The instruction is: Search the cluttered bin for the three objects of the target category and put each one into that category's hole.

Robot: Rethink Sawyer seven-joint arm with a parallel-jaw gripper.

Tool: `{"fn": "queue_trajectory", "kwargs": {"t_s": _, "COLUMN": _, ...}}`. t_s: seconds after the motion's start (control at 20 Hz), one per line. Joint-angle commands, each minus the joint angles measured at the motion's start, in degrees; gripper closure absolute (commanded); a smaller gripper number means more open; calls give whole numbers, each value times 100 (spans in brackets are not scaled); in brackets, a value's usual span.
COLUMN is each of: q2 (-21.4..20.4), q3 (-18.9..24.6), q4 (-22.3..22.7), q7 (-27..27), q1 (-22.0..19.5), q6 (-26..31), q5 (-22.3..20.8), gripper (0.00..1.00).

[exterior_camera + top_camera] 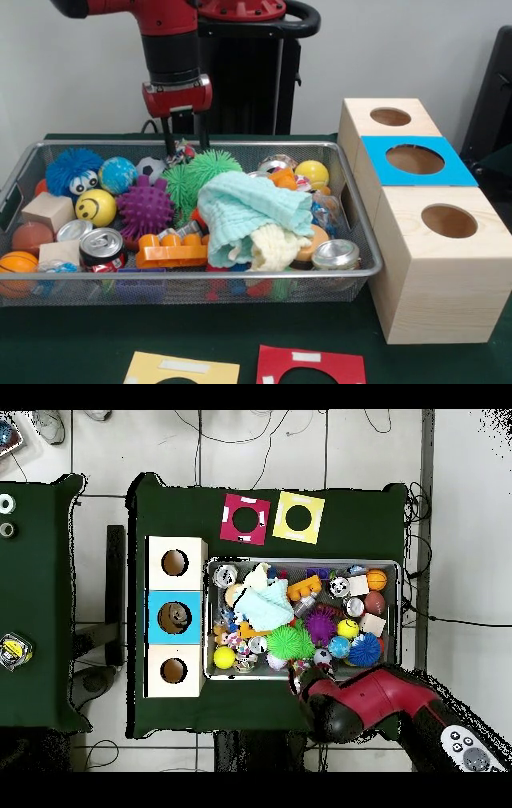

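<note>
The bin [356, 276] is a silver wire-mesh basket full of clutter, and it also shows in the overhead view [302, 562]. My gripper [186, 146] hangs at the bin's far rim, fingers apart, tips beside a green spiky ball [200, 172] and a small multicoloured toy [186, 150]. In the overhead view the gripper [297, 672] is at the bin's lower edge. Three wooden boxes stand beside the bin, each with a round hole. The middle box [414, 160] carries a blue card, and something lies in its hole [174, 617].
The bin holds a mint cloth [256, 210], purple spiky ball [145, 208], blue fuzzy ball [72, 171], yellow smiley ball [95, 207], soda can [102, 248], orange brick [170, 254] and wooden block [49, 211]. Red card [310, 366] and yellow card [182, 370] lie on the table.
</note>
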Motion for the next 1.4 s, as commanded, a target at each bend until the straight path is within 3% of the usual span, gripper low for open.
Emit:
{"fn": "queue_trajectory", "kwargs": {"t_s": 0.05, "q2": 469, "q3": -573, "q4": -393, "q7": 108, "q1": 135, "q6": -395, "q5": -671, "gripper": 0}}
{"fn": "queue_trajectory", "kwargs": {"t_s": 0.4, "q2": 654, "q3": -784, "q4": -656, "q7": 5, "q1": 238, "q6": -545, "q5": -744, "gripper": 0}}
{"fn": "queue_trajectory", "kwargs": {"t_s": 0.65, "q2": 565, "q3": -955, "q4": -670, "q7": 100, "q1": 407, "q6": -673, "q5": -712, "gripper": 0}}
{"fn": "queue_trajectory", "kwargs": {"t_s": 0.95, "q2": 407, "q3": -924, "q4": -655, "q7": -223, "q1": 405, "q6": -524, "q5": -559, "gripper": 0}}
{"fn": "queue_trajectory", "kwargs": {"t_s": 1.0, "q2": 402, "q3": -961, "q4": -667, "q7": -232, "q1": 428, "q6": -530, "q5": -553, "gripper": 100}}
{"fn": "queue_trajectory", "kwargs": {"t_s": 1.2, "q2": 275, "q3": -1030, "q4": -670, "q7": -223, "q1": 604, "q6": -507, "q5": -624, "gripper": 100}}
{"fn": "queue_trajectory", "kwargs": {"t_s": 1.4, "q2": 170, "q3": -706, "q4": -576, "q7": -689, "q1": 363, "q6": -211, "q5": -185, "gripper": 100}}
